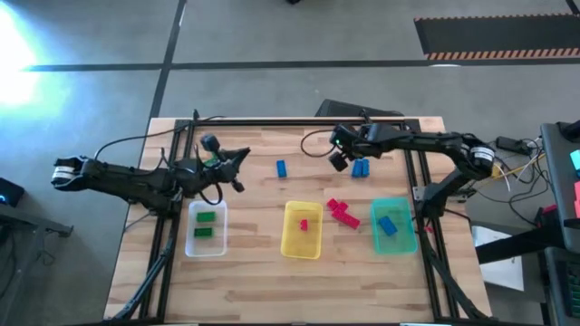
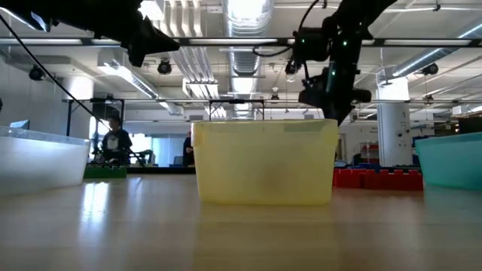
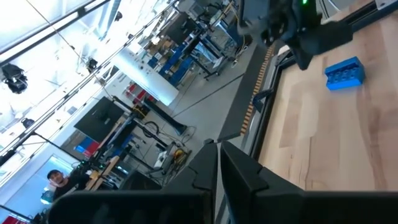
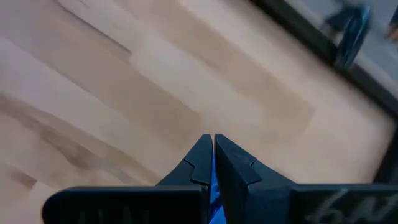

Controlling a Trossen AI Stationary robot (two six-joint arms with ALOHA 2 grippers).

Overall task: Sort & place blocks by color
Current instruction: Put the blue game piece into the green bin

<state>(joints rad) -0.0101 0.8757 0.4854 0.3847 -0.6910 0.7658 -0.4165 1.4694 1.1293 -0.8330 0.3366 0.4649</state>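
The right gripper is up off the wooden worktop near its far edge, fingers shut and empty above a small blue plastic brick that peeks out between them. More blue bricks lie just beside it. The left gripper hangs clenched and empty toward the far-left corner, with one blue brick lying apart from it. Red bricks lie between the yellow tray and the teal tray.

Table pale wood, matt; trays translucent plastic; blocks glossy plastic; fingers matt black
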